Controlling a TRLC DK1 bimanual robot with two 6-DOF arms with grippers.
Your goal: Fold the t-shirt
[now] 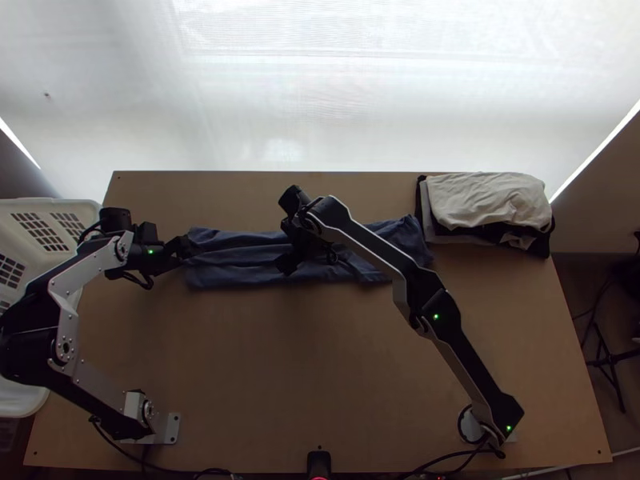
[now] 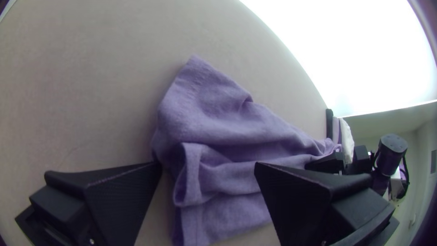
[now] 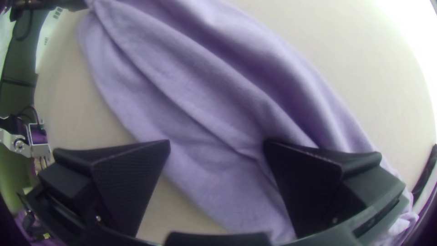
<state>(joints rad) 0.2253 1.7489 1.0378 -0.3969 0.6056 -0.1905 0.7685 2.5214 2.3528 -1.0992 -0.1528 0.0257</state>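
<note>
I see the t-shirt in a narrow strip from near the clothes pile, left gripper at the end farthest from that pile, right gripper closer, both jaws apart; each should pinch every layer (loose edges slip).

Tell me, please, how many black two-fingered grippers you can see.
2. In the top view, the left gripper is at the left end of the purplish-blue cloth t-shirt; the right gripper is over the shirt's middle. Both are open.

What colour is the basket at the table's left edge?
The basket is white, as the top view shows best.
</note>
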